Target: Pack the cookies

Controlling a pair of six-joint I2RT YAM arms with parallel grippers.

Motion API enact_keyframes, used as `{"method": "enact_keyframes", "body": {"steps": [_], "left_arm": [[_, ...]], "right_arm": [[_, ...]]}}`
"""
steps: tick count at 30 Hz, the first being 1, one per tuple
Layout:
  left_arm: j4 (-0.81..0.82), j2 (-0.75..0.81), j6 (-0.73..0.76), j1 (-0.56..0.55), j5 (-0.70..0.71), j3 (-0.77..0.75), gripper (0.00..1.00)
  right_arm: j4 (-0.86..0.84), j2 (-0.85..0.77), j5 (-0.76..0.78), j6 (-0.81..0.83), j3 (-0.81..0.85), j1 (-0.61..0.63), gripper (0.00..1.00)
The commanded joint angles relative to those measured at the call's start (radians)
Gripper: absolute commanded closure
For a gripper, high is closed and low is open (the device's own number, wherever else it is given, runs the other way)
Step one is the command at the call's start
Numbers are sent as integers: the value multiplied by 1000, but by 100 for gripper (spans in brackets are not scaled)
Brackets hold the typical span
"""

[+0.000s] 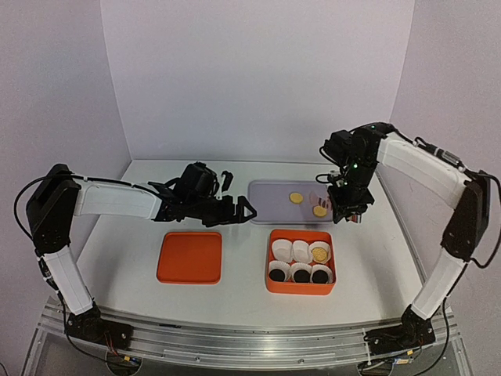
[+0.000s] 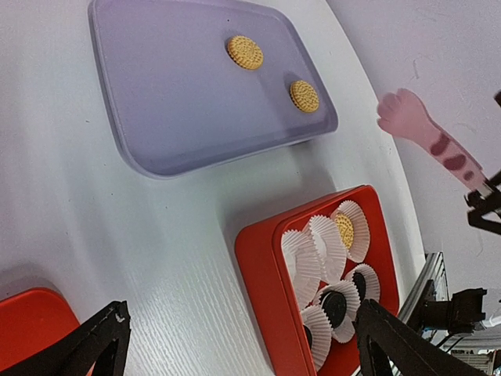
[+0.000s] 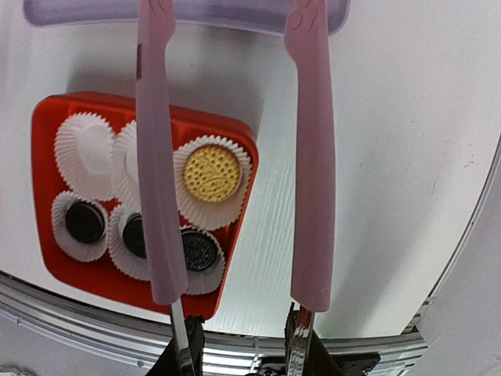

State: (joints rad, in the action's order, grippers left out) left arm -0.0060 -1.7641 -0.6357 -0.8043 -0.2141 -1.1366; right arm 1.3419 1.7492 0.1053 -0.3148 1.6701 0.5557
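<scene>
Two golden cookies point(image 1: 295, 198) point(image 1: 320, 211) lie on the purple tray point(image 1: 270, 205); the left wrist view shows them too point(image 2: 245, 52) point(image 2: 304, 95). The red box point(image 1: 272, 282) holds white paper cups. One cup carries a golden cookie point(image 3: 211, 172), three carry dark cookies point(image 3: 84, 222) point(image 3: 200, 249), and two cups point(image 3: 86, 149) are empty. My right gripper point(image 1: 348, 210) is shut on pink tongs point(image 3: 313, 157). Their arms stand apart with nothing between them, above the tray's right end. My left gripper point(image 1: 237, 197) hovers open and empty, left of the tray.
An orange lid point(image 1: 189, 256) lies flat left of the red box. White walls close in the back and sides. The metal rail point(image 1: 250, 341) runs along the near table edge.
</scene>
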Motion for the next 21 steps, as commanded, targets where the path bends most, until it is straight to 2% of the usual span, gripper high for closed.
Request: {"method": "enact_keyframes", "body": {"steps": [1, 7, 21], "left_arm": [[-25, 45, 4, 0, 8, -3, 0], [-45, 50, -3, 1, 15, 0, 0], [-72, 54, -6, 1, 30, -4, 0]], "right_arm": [[98, 143, -11, 101, 132, -68, 69], [102, 267, -34, 135, 216, -116, 67], [110, 357, -4, 157, 220, -148, 65]]}}
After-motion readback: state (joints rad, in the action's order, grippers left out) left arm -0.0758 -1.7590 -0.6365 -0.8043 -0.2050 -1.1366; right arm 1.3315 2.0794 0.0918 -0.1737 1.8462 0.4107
